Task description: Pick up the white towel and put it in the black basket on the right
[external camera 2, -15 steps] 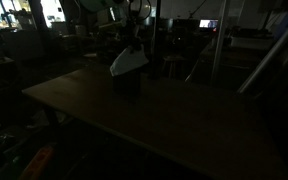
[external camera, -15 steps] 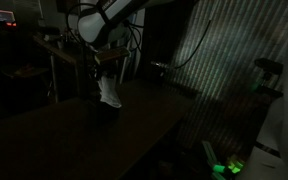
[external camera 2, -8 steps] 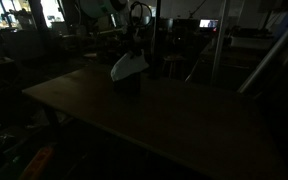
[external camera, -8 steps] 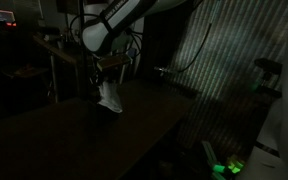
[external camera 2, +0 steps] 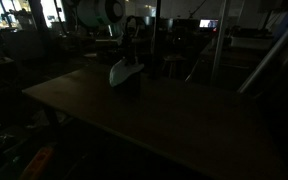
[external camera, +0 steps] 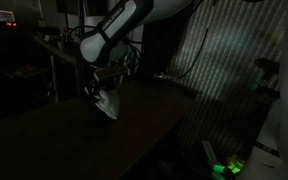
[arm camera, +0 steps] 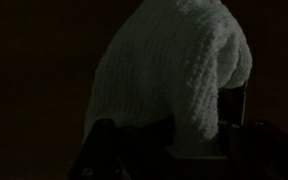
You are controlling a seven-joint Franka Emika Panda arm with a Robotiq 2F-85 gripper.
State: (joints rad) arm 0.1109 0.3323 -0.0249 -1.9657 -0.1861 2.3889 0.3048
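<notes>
over basket [external camera 2: 130, 87], hand [external camera: 103, 86] grips towel [arm camera: 174, 70]

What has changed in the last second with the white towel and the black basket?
The gripper, still shut on the small pale white cloth towel, has lowered it toward the squat black basket beneath. Nothing was let go. The basket and the dark table stayed put.

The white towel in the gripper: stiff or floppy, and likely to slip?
The white towel is likely floppy: it hangs limp below the gripper. Probably light, since one pinch carries it. Its nubbly weave should resist slipping.
</notes>
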